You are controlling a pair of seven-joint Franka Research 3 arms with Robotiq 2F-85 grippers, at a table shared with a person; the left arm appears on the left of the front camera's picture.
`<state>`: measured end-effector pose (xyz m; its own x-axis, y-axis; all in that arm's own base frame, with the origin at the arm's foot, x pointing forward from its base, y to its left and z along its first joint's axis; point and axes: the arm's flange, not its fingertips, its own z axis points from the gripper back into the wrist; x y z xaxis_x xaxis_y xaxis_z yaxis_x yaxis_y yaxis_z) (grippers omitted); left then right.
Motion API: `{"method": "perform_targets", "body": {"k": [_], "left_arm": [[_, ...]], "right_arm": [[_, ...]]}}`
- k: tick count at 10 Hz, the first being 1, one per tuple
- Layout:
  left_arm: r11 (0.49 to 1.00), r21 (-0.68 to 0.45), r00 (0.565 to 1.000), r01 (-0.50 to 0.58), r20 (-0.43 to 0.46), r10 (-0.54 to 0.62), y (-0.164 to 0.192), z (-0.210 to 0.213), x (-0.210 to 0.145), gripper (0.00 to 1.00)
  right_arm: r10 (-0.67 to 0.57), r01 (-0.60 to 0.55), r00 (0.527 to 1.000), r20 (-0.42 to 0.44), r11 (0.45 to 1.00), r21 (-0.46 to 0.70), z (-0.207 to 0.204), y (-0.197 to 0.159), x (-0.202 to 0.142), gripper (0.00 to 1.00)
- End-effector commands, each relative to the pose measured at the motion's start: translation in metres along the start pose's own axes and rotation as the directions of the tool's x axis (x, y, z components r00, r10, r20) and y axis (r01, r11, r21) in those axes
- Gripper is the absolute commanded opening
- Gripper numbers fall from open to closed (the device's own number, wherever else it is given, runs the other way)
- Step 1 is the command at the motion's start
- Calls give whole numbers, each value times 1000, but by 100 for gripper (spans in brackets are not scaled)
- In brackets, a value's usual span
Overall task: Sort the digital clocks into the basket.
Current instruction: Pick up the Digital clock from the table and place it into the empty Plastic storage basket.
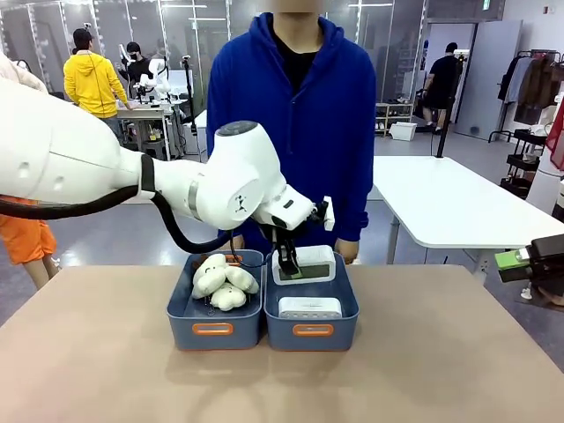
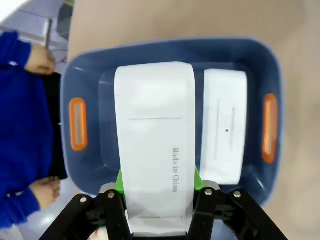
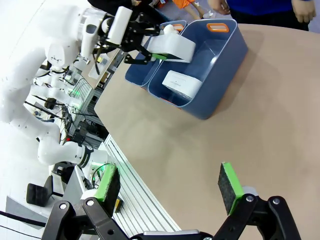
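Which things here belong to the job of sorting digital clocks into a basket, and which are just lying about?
Belong to the job:
- white rounded plastic digital clock held in the left pincer
- second white plastic clock already lying in the bin
- blue-grey rectangular plastic basket with orange-rimmed slots

Just lying about:
- cream fluffy plush toys
- matching blue-grey bin holding them

Robotics lab, other robot arms (image 1: 150, 79) on benches, white worktables (image 1: 449, 207), glass partitions (image 1: 397, 44)
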<state>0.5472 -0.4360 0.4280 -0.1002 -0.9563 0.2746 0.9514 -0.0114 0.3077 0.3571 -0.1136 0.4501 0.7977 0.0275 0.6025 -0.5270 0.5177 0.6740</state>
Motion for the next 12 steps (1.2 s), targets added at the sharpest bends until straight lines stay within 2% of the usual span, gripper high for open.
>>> {"method": "perform_targets", "body": {"k": [1,5,9,10,11,12], "left_arm": [[1000,-22,1000,-3,-11,3,0,-8,16,26],[1000,10,998,8,-70,-8,2,-61,8,26],[1000,6,997,-3,-73,4,5,-63,6,26],[1000,18,997,5,-71,-4,6,-63,5,56],[1000,17,998,5,-69,-4,6,-61,5,72],[1000,20,998,0,-67,1,5,-60,6,82]], "right_arm": [[16,-16,1000,5,1000,9,-1,0,1,100],[16,-16,1000,5,1000,9,-1,0,1,100],[16,-16,1000,5,1000,9,-1,0,1,100],[16,-16,1000,5,1000,9,-1,0,1,100],[16,-16,1000,5,1000,9,-1,0,1,100],[16,-16,1000,5,1000,9,-1,0,1,100]]}}
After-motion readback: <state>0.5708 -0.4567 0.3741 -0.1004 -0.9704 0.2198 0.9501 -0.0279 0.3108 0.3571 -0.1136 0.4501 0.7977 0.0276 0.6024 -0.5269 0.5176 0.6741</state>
